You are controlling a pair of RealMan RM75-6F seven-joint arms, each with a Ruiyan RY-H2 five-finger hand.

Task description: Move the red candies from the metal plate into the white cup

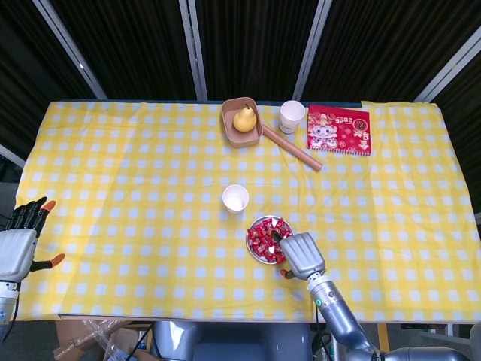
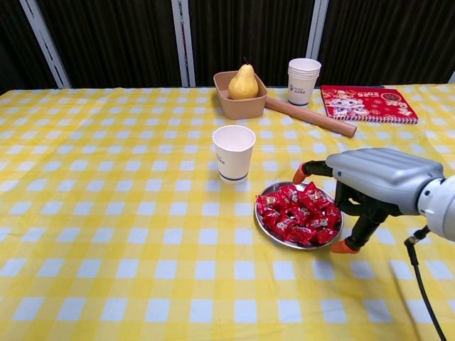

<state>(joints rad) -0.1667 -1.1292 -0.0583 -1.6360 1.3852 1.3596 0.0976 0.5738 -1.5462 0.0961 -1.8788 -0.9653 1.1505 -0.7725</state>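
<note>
Reach step: right hand (image 2: 370, 188) hangs over metal plate (image 2: 284, 241) w/ fingers spread, holding nothing, red candies (image 2: 298, 213) all on plate beside white cup (image 2: 233, 153); next needs a pinch.

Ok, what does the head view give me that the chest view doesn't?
Only the head view shows the left hand, open at the table's left edge, and the whole tablecloth. Only the chest view shows the right hand's fingers from the side, spread beside the metal plate, and that the far cups are a stack. Both show the right hand, red candies, white cup, pear and red booklet.
</note>
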